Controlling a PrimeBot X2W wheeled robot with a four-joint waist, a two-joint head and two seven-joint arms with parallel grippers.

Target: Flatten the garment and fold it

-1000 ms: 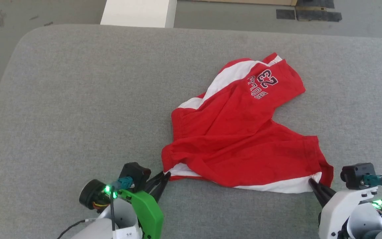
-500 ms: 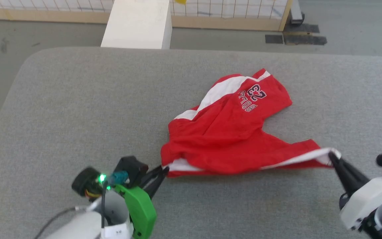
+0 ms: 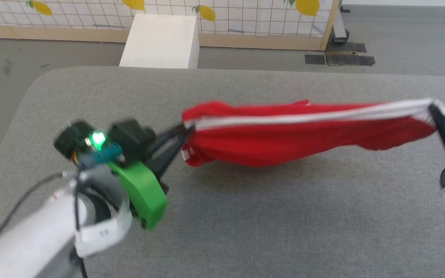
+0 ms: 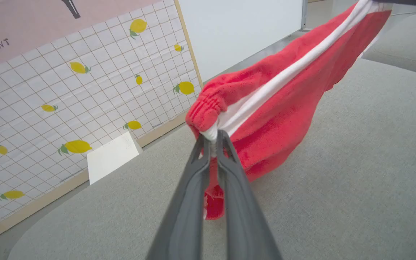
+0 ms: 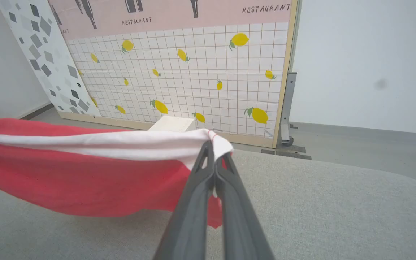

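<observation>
A: Where's the garment (image 3: 284, 135)?
B: Lifted above the worktop (image 3: 245, 224) now — stretched between left end effector (image 3: 186, 128) and right end effector (image 3: 435, 109), each pinched on a white-striped end. Earlier it lay spread.

White forearm (image 3: 25, 243), dark grey fingers (image 3: 168, 142)
Green bracket (image 3: 142, 193), lit green LED (image 3: 98, 139), teal plug (image 3: 106, 157), dark cable (image 3: 77, 193), black camera block (image 3: 129, 135).

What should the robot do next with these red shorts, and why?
Probably lower both claws together to lay them flat. The left claw and right claw are shut on opposite ends of the bright red fabric shorts with white side stripes, which hang taut and bunched over the grey fabric tabletop.
</observation>
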